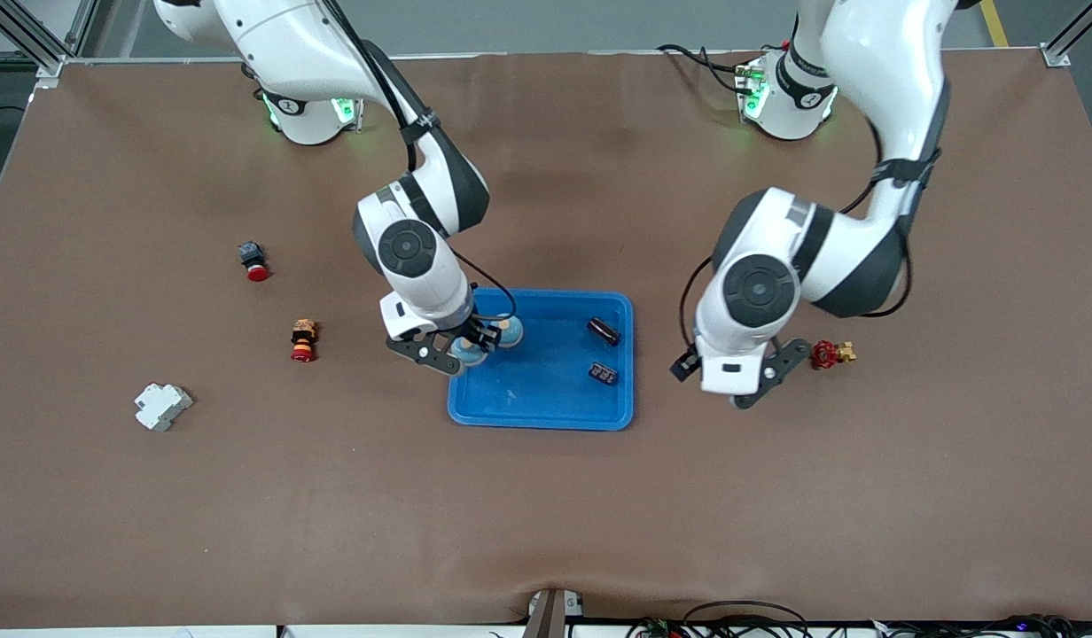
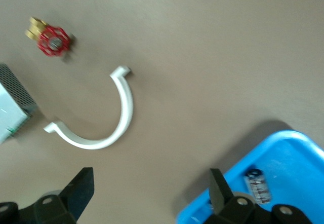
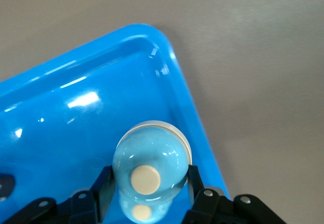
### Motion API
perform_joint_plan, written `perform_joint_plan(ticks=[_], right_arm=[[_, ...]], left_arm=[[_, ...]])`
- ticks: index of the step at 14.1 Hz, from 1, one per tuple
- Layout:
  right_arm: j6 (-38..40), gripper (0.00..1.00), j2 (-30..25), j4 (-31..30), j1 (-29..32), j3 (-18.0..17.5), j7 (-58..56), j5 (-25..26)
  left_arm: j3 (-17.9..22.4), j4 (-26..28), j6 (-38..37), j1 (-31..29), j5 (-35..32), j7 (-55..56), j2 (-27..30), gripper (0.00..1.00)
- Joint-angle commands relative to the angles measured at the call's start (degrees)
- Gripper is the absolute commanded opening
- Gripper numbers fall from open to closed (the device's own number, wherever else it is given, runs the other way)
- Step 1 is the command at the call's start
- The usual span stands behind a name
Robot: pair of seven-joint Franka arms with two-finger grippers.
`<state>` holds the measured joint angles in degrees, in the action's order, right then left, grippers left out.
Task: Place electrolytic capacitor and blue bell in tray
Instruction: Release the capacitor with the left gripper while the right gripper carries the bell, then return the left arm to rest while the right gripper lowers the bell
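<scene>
The bright-blue tray (image 1: 537,390) lies mid-table. My right gripper (image 1: 468,352) is over the tray's edge toward the right arm's end, shut on a pale blue bell (image 3: 152,155) with a cream button; a finger presses each side of the dome. A second pale-blue dome (image 1: 510,331) shows beside it in the tray. Two dark electrolytic capacitors (image 1: 604,331) (image 1: 603,373) lie in the tray toward the left arm's end; one capacitor (image 2: 257,186) shows in the left wrist view. My left gripper (image 2: 149,183) hangs open and empty over bare table beside the tray.
A red-handled brass valve (image 1: 830,354) lies by the left gripper. A white curved clamp (image 2: 101,127) and a grey box (image 2: 10,107) lie under the left arm. Toward the right arm's end lie a red-capped button (image 1: 253,260), an orange-and-red part (image 1: 303,340) and a white breaker (image 1: 162,406).
</scene>
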<state>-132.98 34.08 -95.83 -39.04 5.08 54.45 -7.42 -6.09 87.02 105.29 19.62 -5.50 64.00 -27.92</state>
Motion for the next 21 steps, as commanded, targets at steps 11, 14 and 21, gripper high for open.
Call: perform_joint_plan(ticks=[11, 14, 21], right_arm=[[-3.4, 0.0, 11.8, 11.4, -1.7, 0.5, 6.7, 0.7], [-5.0, 0.0, 13.2, 11.5, -1.9, 0.5, 6.9, 0.7], [-5.5, 0.0, 14.0, 11.5, -1.9, 0.5, 7.0, 1.2]], left_arm=[[-0.4, 26.6, -0.3, -20.8, 5.1, -46.0, 28.4, 1.0], [-0.4, 27.2, -1.6, -24.1, 5.2, -55.0, 29.9, 1.0], [-0.3, 22.9, -0.5, -24.3, 5.2, -57.4, 31.8, 1.0]])
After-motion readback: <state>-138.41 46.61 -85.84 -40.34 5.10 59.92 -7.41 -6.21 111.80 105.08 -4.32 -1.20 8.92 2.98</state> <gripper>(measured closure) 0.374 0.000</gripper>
